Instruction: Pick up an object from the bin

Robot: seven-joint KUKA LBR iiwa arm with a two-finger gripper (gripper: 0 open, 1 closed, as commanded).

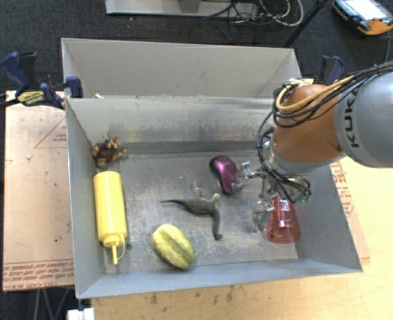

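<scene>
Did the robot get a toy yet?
Not yet, it seems. Done: the pincer is down at the right of the bin. In hand: it hangs by the red see-through cup, near the purple thing; a grip I cannot tell. Left: lifting one out. The lizard and yellow bottle lie untouched.

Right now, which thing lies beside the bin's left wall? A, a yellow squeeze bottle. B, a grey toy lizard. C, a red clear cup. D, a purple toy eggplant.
A: the yellow squeeze bottle lies lengthwise beside that wall, its nozzle toward the near edge.
</scene>
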